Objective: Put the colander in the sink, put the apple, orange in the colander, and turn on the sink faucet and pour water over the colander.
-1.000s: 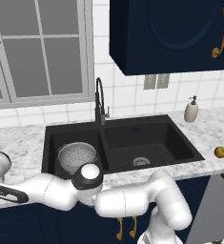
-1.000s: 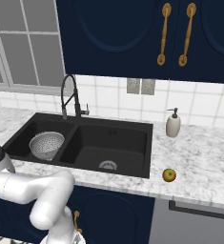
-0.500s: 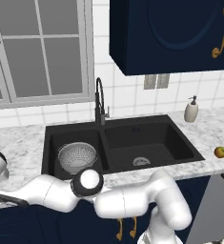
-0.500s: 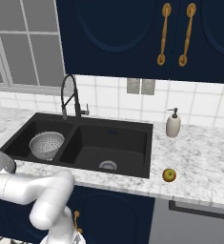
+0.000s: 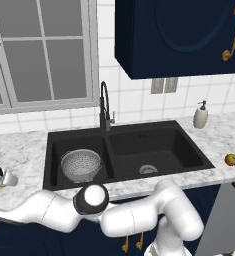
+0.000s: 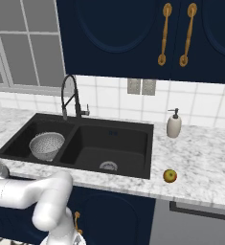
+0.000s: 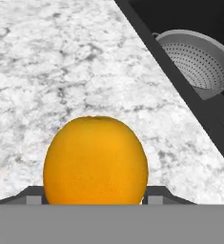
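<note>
Colander (image 5: 81, 165) sits in the sink's (image 5: 189, 150) left basin in the left base view, apple (image 5: 231, 159) far off at three o'clock on the counter (image 5: 19, 150). Right base view agrees: colander (image 6: 47, 145) left, apple (image 6: 170, 175) right of the sink (image 6: 150, 143). In the hand view the gripper (image 7: 95, 196) is clamped on the orange (image 7: 95, 159), colander (image 7: 199, 59) at one o'clock. Best lift straight, clear the sink rim, release low over the colander.

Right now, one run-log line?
colander: in sink | gripper: shut on orange | apple: on counter

Arm (image 5: 64, 215) stretched low left, jaws closed on fruit
</note>
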Available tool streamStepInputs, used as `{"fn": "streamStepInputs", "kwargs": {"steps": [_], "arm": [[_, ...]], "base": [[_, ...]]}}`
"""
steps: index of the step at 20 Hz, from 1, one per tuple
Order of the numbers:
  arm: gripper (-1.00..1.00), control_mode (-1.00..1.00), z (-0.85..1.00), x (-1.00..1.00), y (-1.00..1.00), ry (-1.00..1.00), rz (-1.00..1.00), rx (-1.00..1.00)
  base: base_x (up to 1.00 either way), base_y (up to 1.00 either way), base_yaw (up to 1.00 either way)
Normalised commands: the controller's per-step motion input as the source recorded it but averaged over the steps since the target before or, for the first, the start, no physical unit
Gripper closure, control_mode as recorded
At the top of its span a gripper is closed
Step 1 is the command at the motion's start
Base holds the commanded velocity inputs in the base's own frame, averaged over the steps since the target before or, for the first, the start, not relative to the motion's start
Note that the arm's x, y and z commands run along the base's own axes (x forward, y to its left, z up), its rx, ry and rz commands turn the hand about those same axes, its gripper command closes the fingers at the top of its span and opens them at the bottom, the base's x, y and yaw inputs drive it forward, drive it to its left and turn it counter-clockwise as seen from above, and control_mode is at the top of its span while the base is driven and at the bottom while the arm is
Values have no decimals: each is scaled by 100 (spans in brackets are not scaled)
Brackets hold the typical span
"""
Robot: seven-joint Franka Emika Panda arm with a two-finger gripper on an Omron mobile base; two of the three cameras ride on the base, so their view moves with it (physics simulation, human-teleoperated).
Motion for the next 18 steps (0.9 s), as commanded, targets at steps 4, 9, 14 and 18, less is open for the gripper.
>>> {"fn": "streamStepInputs", "kwargs": {"steps": [4,9,14,18], "arm": [[100,-100,18,26,-65,-3,-29,1],[100,-100,9,19,-68,-6,-21,8],[100,-100,24,20,-68,-4,-21,13],[100,-100,36,31,-63,3,-21,13]], "base": [[0,0,0],[0,0,0],[0,0,0],[0,0,0]]}}
